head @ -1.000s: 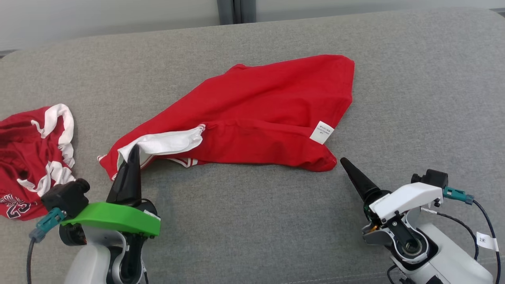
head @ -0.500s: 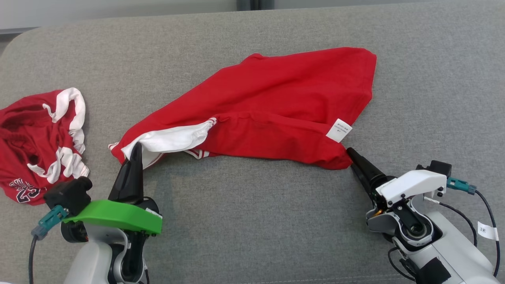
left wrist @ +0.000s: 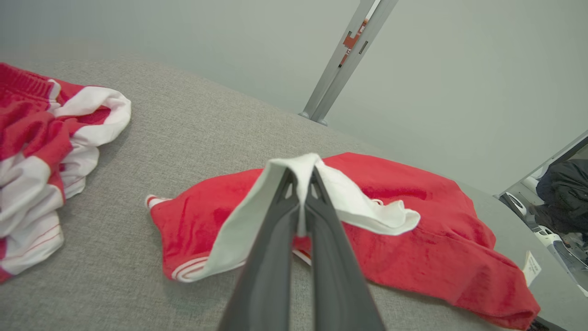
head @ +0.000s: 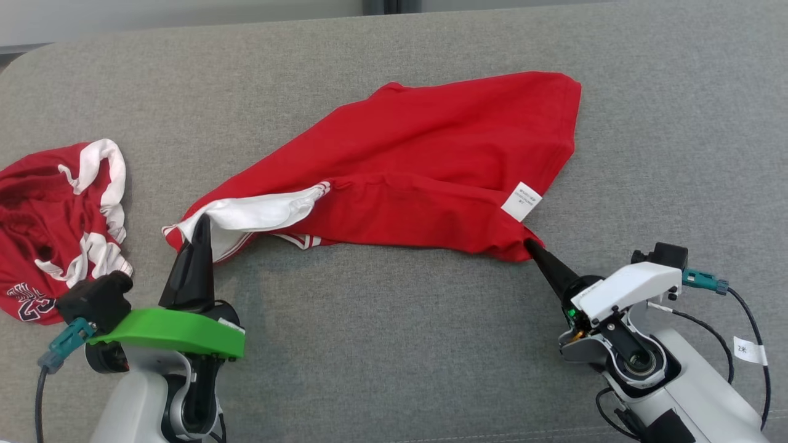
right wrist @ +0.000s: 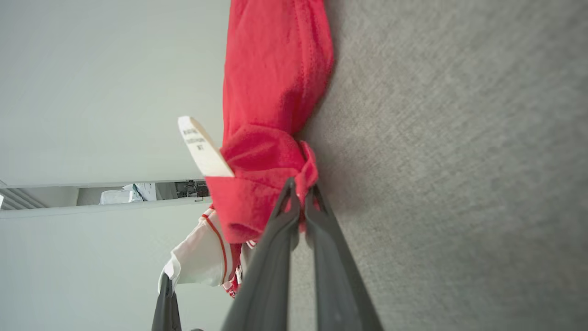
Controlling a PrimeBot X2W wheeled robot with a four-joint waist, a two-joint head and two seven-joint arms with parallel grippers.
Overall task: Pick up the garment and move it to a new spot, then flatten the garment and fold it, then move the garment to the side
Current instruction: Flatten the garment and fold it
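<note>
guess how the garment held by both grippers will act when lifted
Probably floppy: the garment lies wrinkled and draped on the cushion, so its middle would likely sag between the left gripper and right gripper. Likely light: the cloth folds thin. The small corner pinches might slip.

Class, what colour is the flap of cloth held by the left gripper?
The flap is white, clearest in the left wrist view.

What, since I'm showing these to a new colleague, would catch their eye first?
The big red garment sprawled across the middle of the grey cushion, with a white label near its right corner. The left gripper is shut on its white-trimmed left end, the right gripper on its right corner. A second, crumpled red-and-white garment lies at the far left.
</note>
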